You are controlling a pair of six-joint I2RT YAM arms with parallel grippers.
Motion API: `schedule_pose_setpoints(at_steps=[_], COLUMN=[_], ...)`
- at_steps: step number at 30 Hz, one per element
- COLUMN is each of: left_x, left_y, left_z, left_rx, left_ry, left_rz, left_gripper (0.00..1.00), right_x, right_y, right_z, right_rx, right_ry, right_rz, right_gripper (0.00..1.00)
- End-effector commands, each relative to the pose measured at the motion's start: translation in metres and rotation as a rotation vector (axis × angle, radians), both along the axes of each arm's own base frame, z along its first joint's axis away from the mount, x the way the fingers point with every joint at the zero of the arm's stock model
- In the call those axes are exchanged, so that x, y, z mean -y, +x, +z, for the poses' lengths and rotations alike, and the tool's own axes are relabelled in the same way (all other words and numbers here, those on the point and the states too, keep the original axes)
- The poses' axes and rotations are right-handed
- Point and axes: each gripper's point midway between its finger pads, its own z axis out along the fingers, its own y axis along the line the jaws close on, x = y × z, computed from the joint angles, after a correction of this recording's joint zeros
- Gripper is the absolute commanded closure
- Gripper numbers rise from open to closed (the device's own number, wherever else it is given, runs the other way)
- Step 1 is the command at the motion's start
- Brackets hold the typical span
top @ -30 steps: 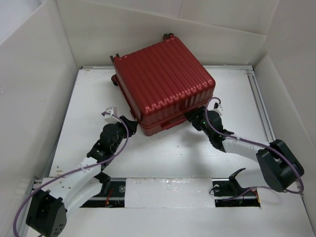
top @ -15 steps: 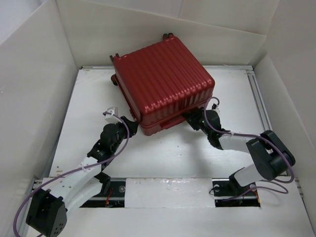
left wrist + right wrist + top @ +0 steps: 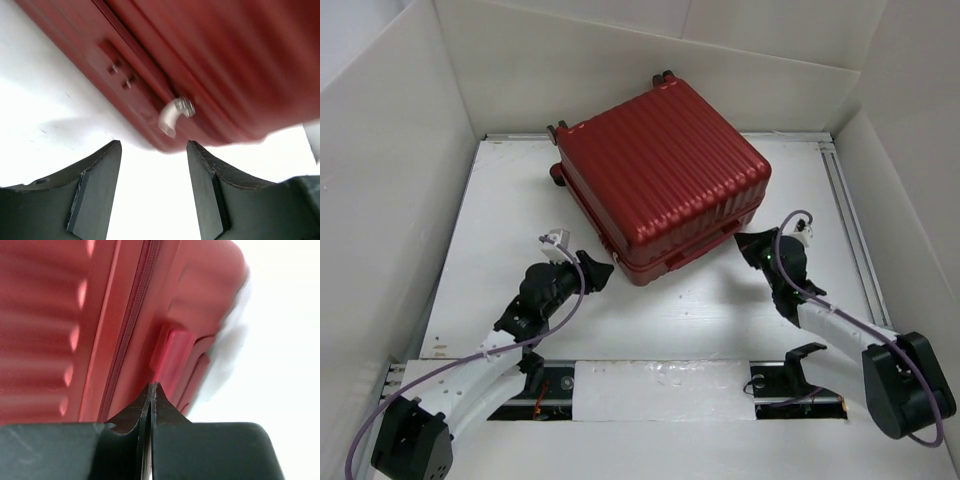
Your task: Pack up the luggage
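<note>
The dark-red ribbed luggage (image 3: pixel 660 170) lies flat and closed in the middle of the white table, its wheels toward the back. My left gripper (image 3: pixel 601 272) stands open just off its near left corner, nothing between the fingers. In the left wrist view the luggage (image 3: pixel 210 65) fills the top, and a silver zipper pull (image 3: pixel 175 113) hangs beyond the left gripper (image 3: pixel 154 146). My right gripper (image 3: pixel 746 246) is shut on nothing, just off the near right corner. In the right wrist view the right gripper (image 3: pixel 152 386) points at the luggage (image 3: pixel 75 315), at the zipper seam beside a side handle (image 3: pixel 175 360).
White walls (image 3: pixel 390 200) box in the table on the left, back and right. A metal rail (image 3: pixel 850 210) runs along the right edge. A white strip (image 3: pixel 660 390) covers the near edge between the two arm bases.
The luggage has shifted right and toward the front. My left gripper has opened and followed its corner. My right gripper has shut and drawn back to the right.
</note>
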Motion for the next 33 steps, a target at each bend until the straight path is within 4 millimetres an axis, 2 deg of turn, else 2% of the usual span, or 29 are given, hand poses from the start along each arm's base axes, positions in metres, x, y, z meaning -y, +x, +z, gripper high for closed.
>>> schedule_pose_setpoints(at_steps=[1,3,6,9,10,11,12,13,14,15,16,17,18,19,20,21,22,24,25,26,28,29,30,31,32,33], left_x=[0.019,0.025,0.022,0.016,0.011,0.011,0.013,0.015,0.016,0.016,0.017,0.019,0.019,0.019,0.019,0.019,0.017,0.017,0.016,0.016,0.016,0.017,0.017,0.017,0.016,0.016], left_y=[-0.015,-0.019,-0.014,-0.003,0.004,0.005,0.007,0.007,0.008,0.008,0.009,0.009,0.009,0.009,0.009,0.009,0.010,0.010,0.011,0.011,0.012,0.013,0.014,0.013,0.014,0.014], left_z=[0.004,0.010,0.016,0.029,0.030,0.037,0.042,0.048,0.048,0.048,0.052,0.049,0.049,0.046,0.046,0.043,0.041,0.041,0.041,0.041,0.037,0.043,0.038,0.036,0.036,0.036], left_rx=[0.073,0.101,0.152,0.204,0.204,0.221,0.231,0.240,0.234,0.234,0.245,0.227,0.227,0.217,0.217,0.208,0.200,0.193,0.193,0.193,0.181,0.191,0.177,0.168,0.169,0.169], left_ry=[-0.005,-0.015,-0.007,-0.003,0.006,-0.002,-0.006,-0.037,-0.045,-0.045,-0.050,-0.054,-0.054,-0.049,-0.049,-0.045,-0.039,-0.035,-0.034,-0.034,-0.028,-0.033,-0.026,-0.022,-0.020,-0.020], left_rz=[-0.167,-0.218,-0.191,-0.132,-0.090,-0.089,-0.088,-0.092,-0.091,-0.091,-0.091,-0.102,-0.102,-0.102,-0.102,-0.102,-0.091,-0.091,-0.082,-0.082,-0.082,-0.082,-0.082,-0.082,-0.074,-0.073], left_gripper=[0.49,0.50,0.51,0.51,0.51,0.51,0.51,0.51,0.51,0.51,0.51,0.51,0.52,0.52,0.52,0.52,0.52,0.52,0.52,0.52,0.52,0.53,0.53,0.53,0.53,0.53], right_x=[0.016,0.020,0.025,0.017,0.008,0.003,-0.001,-0.014,-0.019,-0.024,-0.029,-0.032,-0.035,-0.038,-0.040,-0.042,-0.042,-0.044,-0.045,-0.045,-0.041,-0.038,-0.036,-0.032,-0.031,-0.024], right_y=[-0.005,-0.002,0.002,0.002,-0.002,-0.003,-0.005,-0.012,-0.016,-0.018,-0.019,-0.016,-0.010,-0.007,-0.002,0.003,0.008,0.019,0.022,0.026,0.042,0.043,0.047,0.050,0.045,0.043], right_z=[-0.009,-0.001,0.001,0.002,0.002,0.003,0.009,0.009,0.008,0.007,0.006,0.009,0.016,0.009,0.012,0.015,0.005,0.002,0.007,-0.003,-0.002,-0.012,-0.025,-0.030,-0.043,-0.052], right_rx=[-0.023,-0.001,0.000,-0.001,0.000,-0.004,0.003,0.001,0.000,0.002,0.003,0.005,0.020,0.006,0.016,0.023,-0.011,-0.024,-0.016,-0.043,-0.049,-0.078,-0.118,-0.131,-0.158,-0.176], right_ry=[-0.104,-0.113,-0.135,-0.128,-0.116,-0.114,-0.123,-0.124,-0.118,-0.121,-0.121,-0.124,-0.120,-0.129,-0.126,-0.124,-0.128,-0.136,-0.125,-0.135,-0.124,-0.123,-0.112,-0.100,-0.095,-0.084], right_rz=[-0.007,0.003,0.016,0.069,0.113,0.134,0.151,0.194,0.199,0.209,0.222,0.226,0.225,0.239,0.238,0.238,0.225,0.215,0.211,0.204,0.177,0.166,0.151,0.140,0.136,0.114], right_gripper=[1.00,1.00,1.00,1.00,0.95,0.73,0.57,0.38,0.26,0.24,0.26,0.26,0.33,0.35,0.37,0.37,0.38,0.40,0.40,0.40,0.40,0.44,0.48,0.53,0.63,0.81])
